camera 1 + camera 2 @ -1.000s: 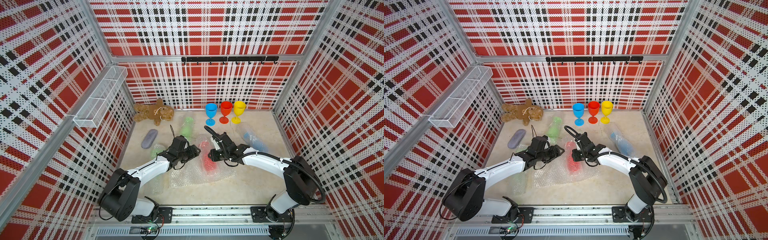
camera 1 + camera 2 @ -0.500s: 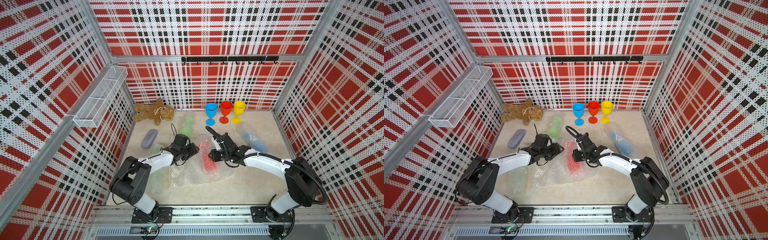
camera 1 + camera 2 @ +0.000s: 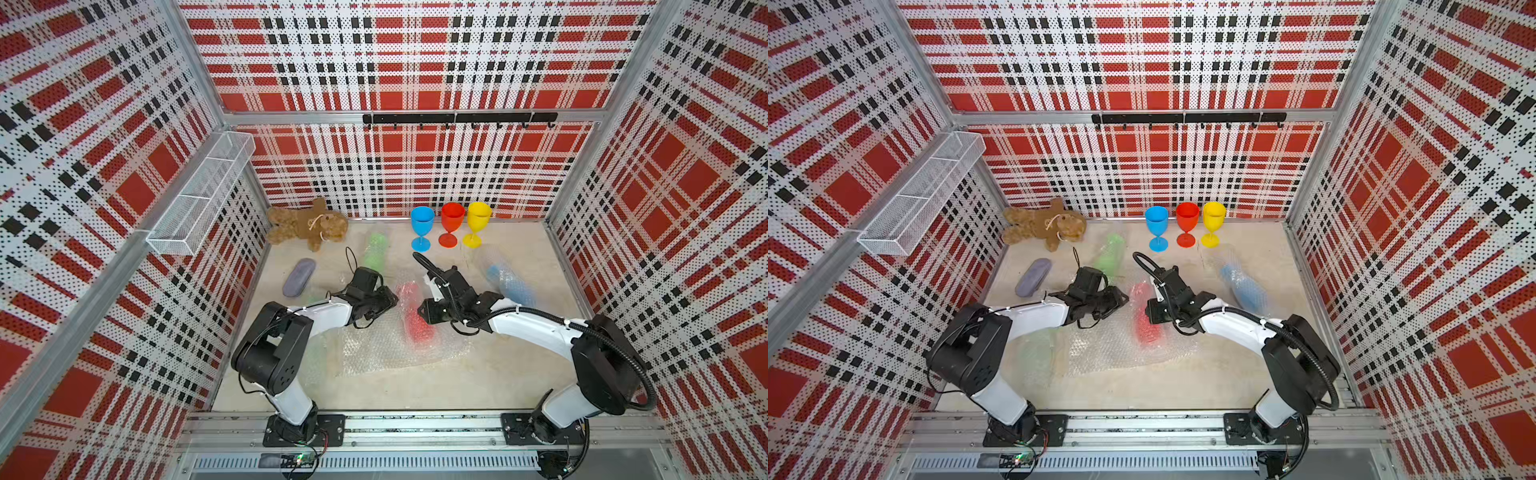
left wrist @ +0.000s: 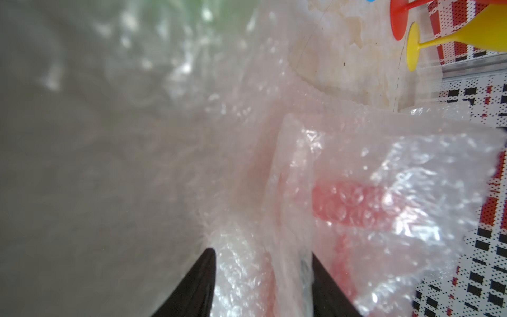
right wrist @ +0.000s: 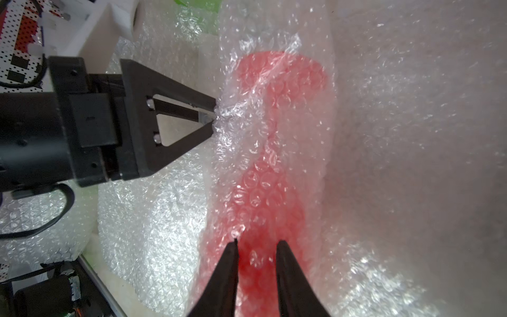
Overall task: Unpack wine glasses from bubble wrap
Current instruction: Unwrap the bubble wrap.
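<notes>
Now, the wrapped red goblet (image 3: 415, 318) is found lying on its side, well apart from the teddy bear (image 3: 309, 224), toward the arm bases and to the robot's right of the bear. Its long axis is laid roughly front to back. One end is pointed at the back wall where the bear lies, the other at the arm bases. Which end carries the bowl cannot be told through the wrap. The bubble wrap (image 3: 374, 351) is partly unrolled: a flat sheet is spread out from the goblet on the bear's side, while the goblet itself is covered.

Right gripper (image 5: 256, 243): the jaws are closed narrowly on the red shape through the wrap, from the side away from the bear.

Left gripper (image 4: 260, 255): the jaws are set apart on either side of a fold of wrap at the goblet's bear-side edge. Whether the fold is actually pinched cannot be told.

A wrapped green goblet (image 3: 375, 251) is noted just beside the bear, axis also front to back. An upright blue goblet (image 3: 422, 232), upright red goblet (image 3: 451, 226) and upright yellow goblet (image 3: 478, 226) are stood in a row farther right of the bear, by the same wall.
</notes>
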### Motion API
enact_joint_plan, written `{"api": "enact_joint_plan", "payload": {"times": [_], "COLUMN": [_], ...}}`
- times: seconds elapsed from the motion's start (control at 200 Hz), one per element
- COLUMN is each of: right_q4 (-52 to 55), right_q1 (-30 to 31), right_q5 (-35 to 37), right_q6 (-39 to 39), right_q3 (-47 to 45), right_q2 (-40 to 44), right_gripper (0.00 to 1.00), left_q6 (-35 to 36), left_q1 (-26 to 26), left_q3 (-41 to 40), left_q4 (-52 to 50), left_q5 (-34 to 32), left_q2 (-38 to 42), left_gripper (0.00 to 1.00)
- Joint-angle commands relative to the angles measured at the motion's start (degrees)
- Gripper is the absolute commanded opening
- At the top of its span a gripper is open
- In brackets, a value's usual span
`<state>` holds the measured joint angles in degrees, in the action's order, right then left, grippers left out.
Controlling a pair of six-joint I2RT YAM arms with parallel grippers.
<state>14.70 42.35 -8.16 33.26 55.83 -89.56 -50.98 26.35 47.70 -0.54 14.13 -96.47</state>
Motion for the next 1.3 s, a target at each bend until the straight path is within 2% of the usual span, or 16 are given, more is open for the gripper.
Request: {"api": "enact_joint_plan", "payload": {"times": [0.0, 0.185, 0.271, 0.516, 0.591, 0.706, 0.792, 1.007, 1.293], "right_q4": [0.60, 0.40, 0.24, 0.52, 1.31, 4.03, 5.15, 7.42, 5.11], "right_q1": [-0.25, -0.32, -0.31, -1.33, -1.47, -1.65, -1.65, -1.69, -1.91], "right_q5": [-0.27, -0.57, -0.74, -0.89, -0.89, -0.47, -0.48, -0.07, 0.11], "right_q6": [-0.38, -0.34, -0.21, 0.24, -0.23, -1.11, -1.09, -1.13, 4.49], "right_q3": [-0.81, -0.64, -0.52, -0.36, 0.55, 3.26, 5.29, 11.02, 11.32], "right_q2": [1.23, 0.71, 0.44, 2.18, 3.10, 3.51, 3.39, -0.26, -3.45], "right_gripper": [0.27, 0.27, 0.27, 0.28, 0.36, 0.59, 0.65, 0.65, 0.53], "left_q6": [0.88, 0.76, 0.62, 1.18, 0.78, 0.36, -0.11, -2.13, -4.71], "left_q1": [1.02, 1.94, 2.05, 2.50, 2.39, 2.85, 3.37, 4.87, 5.51], "left_q3": [2.66, 4.36, 4.55, 4.51, 4.51, 5.10, 5.17, 4.90, 2.86], "left_q4": [0.89, 0.84, 0.88, 1.19, 1.58, 2.12, 2.12, 2.28, 4.57], "left_q5": [0.18, 0.81, 0.98, 1.97, 3.47, 5.07, 4.83, 4.68, 4.40], "left_q2": [-1.14, -1.91, -2.16, -1.32, -1.12, 0.52, 2.71, 6.37, 9.26], "left_gripper": [0.46, 0.45, 0.41, 0.09, 0.00, 0.00, 0.00, 0.00, 0.00]}}
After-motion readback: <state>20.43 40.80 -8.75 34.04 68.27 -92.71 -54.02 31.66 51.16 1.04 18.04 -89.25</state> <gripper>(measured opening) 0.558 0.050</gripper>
